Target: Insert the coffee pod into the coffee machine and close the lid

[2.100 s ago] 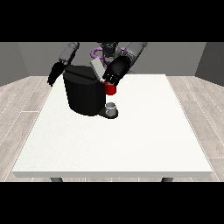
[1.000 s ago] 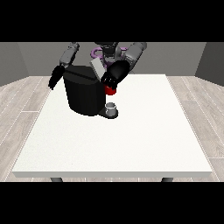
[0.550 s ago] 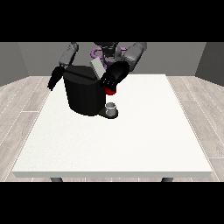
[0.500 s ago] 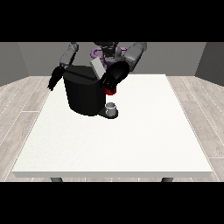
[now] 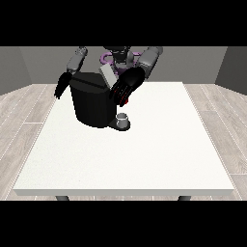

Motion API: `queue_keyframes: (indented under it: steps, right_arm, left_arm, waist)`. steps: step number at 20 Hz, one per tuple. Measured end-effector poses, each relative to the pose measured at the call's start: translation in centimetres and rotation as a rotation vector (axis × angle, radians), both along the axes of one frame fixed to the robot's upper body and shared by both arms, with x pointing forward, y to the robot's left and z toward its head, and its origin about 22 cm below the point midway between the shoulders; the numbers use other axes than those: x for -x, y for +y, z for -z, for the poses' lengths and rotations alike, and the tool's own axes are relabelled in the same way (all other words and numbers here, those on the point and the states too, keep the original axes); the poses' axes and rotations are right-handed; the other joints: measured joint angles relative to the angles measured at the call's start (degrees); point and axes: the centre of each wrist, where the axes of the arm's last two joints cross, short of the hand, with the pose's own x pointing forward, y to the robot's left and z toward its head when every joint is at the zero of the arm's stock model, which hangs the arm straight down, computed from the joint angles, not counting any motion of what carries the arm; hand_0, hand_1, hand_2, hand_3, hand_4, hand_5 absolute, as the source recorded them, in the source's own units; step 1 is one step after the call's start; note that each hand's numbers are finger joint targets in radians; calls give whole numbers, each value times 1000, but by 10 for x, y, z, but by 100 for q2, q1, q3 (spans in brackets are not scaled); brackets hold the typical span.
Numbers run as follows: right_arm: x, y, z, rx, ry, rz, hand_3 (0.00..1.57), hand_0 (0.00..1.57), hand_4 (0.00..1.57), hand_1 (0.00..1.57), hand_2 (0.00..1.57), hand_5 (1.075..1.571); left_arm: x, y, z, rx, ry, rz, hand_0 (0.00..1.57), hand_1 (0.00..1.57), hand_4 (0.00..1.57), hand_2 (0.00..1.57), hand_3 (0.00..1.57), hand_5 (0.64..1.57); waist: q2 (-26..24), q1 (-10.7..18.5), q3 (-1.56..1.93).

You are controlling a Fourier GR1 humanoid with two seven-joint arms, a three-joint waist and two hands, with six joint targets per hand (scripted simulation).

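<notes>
One coffee machine (image 5: 94,106) stood near tabletop (image 5: 144,154) far edge, lid (image 5: 108,76) raised, tilted. Two robot hands: right one (image 5: 126,87) at machine top, fingers curled; left one (image 5: 61,87) finger state unclear. One grey cup (image 5: 123,118) at machine base. Pod unseen.

From my station I see a large white desk (image 5: 144,154) on dark legs, standing on a pale plank floor (image 5: 24,111). On the desk, toward its far left part, sits the black coffee machine (image 5: 91,103). A small grey cup (image 5: 123,118) stands on the machine's base, at its front right.
</notes>
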Motion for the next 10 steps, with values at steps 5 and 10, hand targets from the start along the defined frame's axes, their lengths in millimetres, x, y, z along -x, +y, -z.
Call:
queue_keyframes:
  steps: [5,10]
  right_arm:
    - [3,-12,17,-18,58,23,0,0,0,0,0,1571]
    - [20,-26,55,-32,157,64,0,0,0,0,0,1571]
  left_arm:
    - [-4,-8,21,6,60,2,0,0,0,0,60,1571]
    - [-7,-22,76,38,199,20,0,0,0,85,0,1571]
  waist:
    - [-341,235,-2]
    - [-1050,643,-14]
